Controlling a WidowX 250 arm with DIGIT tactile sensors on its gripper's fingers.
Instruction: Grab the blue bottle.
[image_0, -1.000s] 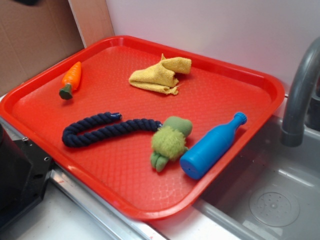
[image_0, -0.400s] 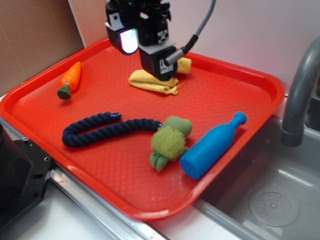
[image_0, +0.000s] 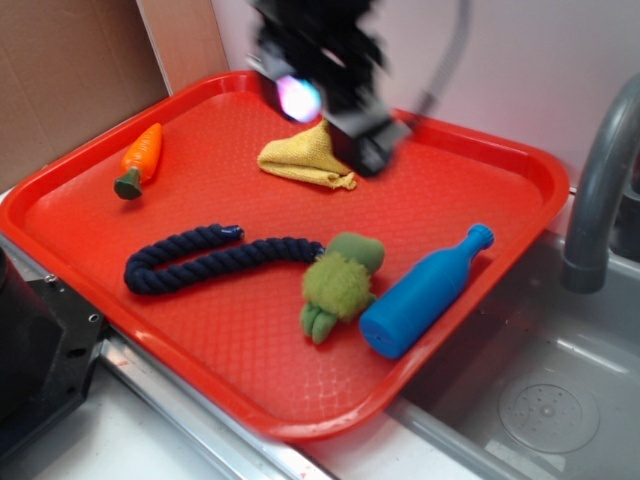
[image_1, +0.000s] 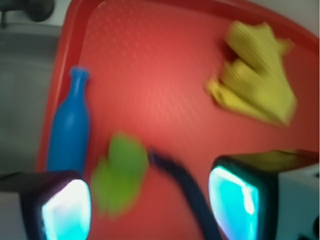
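- Red tray (image_0: 120, 250) is sitting on the worktop beside a sink (image_0: 560, 400) at the right.
- Blue bottle (image_0: 425, 291) is lying on its side at the tray's near right edge, just beside a green plush (image_0: 340, 283).
- Gripper (image_1: 150, 200) is hovering blurred over the far side near a yellow cloth (image_0: 300, 160), its two pads spread wide and holding nothing.

Even, soft light; motion blur in both views.
I see the gripper (image_0: 335, 90) smeared in the exterior view, and my wrist view is blurred throughout, its fingertip pads (image_1: 66, 210) glowing washed-out cyan.
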